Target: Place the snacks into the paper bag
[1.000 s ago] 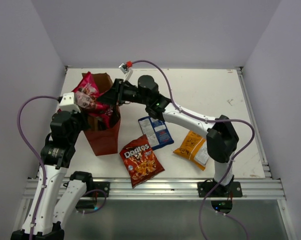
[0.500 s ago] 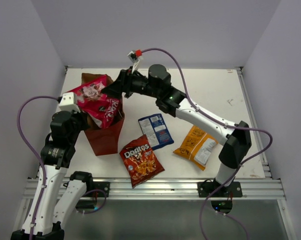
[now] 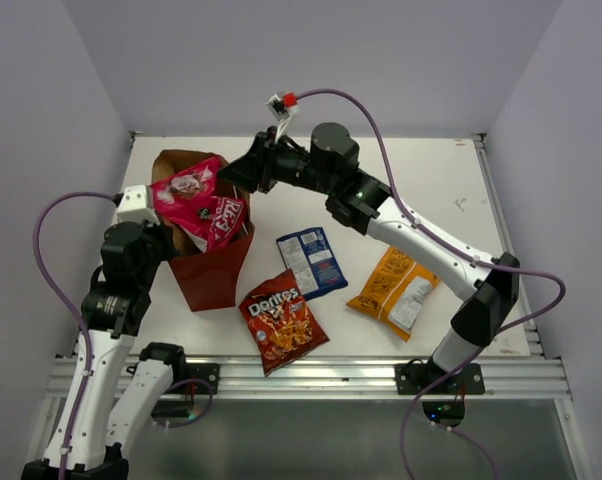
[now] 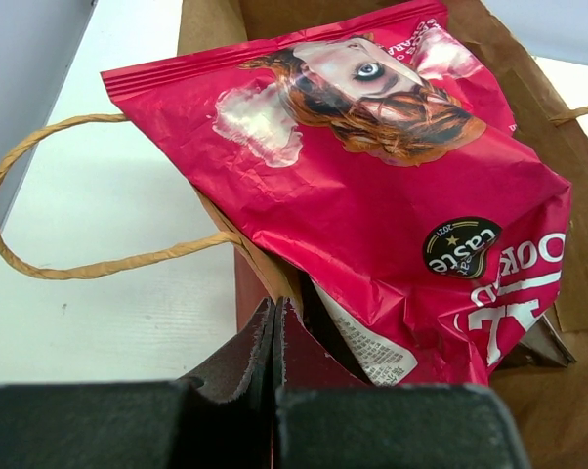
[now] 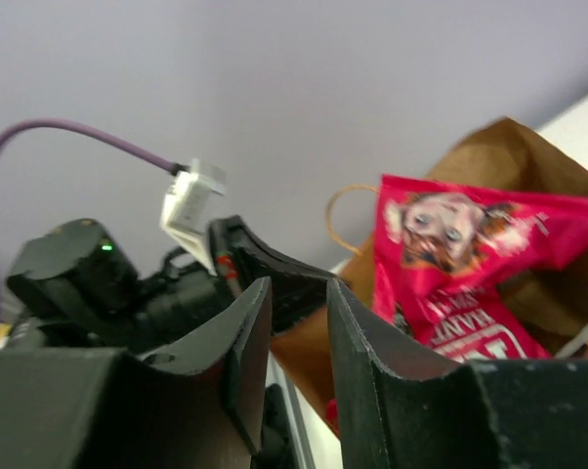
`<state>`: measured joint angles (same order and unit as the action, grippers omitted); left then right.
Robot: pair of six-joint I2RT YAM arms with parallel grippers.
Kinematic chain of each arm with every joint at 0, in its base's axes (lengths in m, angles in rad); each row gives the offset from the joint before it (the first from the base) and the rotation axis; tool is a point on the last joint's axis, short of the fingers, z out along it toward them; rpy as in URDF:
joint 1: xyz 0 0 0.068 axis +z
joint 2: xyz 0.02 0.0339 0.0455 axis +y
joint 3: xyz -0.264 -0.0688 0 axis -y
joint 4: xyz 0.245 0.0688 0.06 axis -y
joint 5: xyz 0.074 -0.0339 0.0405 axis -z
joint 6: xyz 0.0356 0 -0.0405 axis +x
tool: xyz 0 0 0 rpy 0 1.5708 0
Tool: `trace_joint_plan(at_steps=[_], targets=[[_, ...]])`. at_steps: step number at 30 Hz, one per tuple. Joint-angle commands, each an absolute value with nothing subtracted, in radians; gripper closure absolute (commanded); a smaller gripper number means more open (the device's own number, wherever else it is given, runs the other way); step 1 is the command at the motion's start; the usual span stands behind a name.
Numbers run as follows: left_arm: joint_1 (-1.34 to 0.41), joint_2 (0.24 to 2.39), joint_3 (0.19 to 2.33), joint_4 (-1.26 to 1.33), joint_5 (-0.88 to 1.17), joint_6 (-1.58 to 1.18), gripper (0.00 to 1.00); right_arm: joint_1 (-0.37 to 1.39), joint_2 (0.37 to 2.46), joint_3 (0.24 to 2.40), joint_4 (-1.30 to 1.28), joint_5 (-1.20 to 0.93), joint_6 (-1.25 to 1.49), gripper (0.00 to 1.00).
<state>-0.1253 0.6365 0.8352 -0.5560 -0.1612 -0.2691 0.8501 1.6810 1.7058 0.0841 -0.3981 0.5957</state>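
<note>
The reddish-brown paper bag (image 3: 213,278) stands upright at the left of the table. The pink-magenta packet (image 3: 199,205) lies tilted across its open mouth, partly inside. My left gripper (image 3: 176,243) is shut on the bag's near rim; in the left wrist view (image 4: 274,315) the fingers pinch the paper edge below the pink packet (image 4: 372,205). My right gripper (image 3: 227,178) is open and empty, just right of the bag's mouth and apart from the packet. The right wrist view shows its gripper (image 5: 299,285) with the pink packet (image 5: 470,264) beyond. The dark brown packet is out of view.
The blue-and-white packet (image 3: 311,262), the red-orange Doritos packet (image 3: 283,320) and the orange-yellow packet (image 3: 393,292) lie flat on the white table (image 3: 421,180) right of the bag. A string handle (image 4: 79,264) hangs off the bag's left side. Walls enclose the table.
My right gripper let go of the pink packet and drew back up and to the right. The packet settled flatter across the bag's mouth. My left gripper kept its hold.
</note>
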Motion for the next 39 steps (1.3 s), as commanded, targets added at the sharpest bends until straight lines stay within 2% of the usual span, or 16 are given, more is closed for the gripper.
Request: trace_joint_plan(at_steps=[1, 4, 11, 15, 19, 32, 39], targets=[[-0.124, 0.624, 0.854, -0.545, -0.216, -0.256, 1.0, 0.85, 1.613, 1.692, -0.085, -0.286, 0.525, 0.64], [-0.124, 0.621, 0.862, -0.535, -0.251, -0.256, 1.0, 0.848, 1.539, 1.635, -0.245, -0.19, 0.468, 0.51], [-0.124, 0.65, 0.92, -0.489, -0.179, -0.235, 1.0, 0.85, 1.389, 1.34, -0.342, -0.003, 0.436, 0.49], [-0.124, 0.626, 0.91, -0.483, -0.184, -0.215, 1.0, 0.85, 1.359, 1.293, -0.368, 0.035, 0.44, 0.49], [-0.126, 0.638, 0.887, -0.491, -0.217, -0.216, 1.0, 0.85, 1.362, 1.258, -0.376, 0.003, 0.463, 0.47], [-0.124, 0.673, 0.847, -0.515, -0.302, -0.239, 1.0, 0.868, 1.413, 0.939, -0.244, -0.169, 0.577, 0.43], [-0.124, 0.673, 0.841, -0.512, -0.31, -0.245, 1.0, 0.907, 1.446, 0.868, -0.186, -0.204, 0.604, 0.42]])
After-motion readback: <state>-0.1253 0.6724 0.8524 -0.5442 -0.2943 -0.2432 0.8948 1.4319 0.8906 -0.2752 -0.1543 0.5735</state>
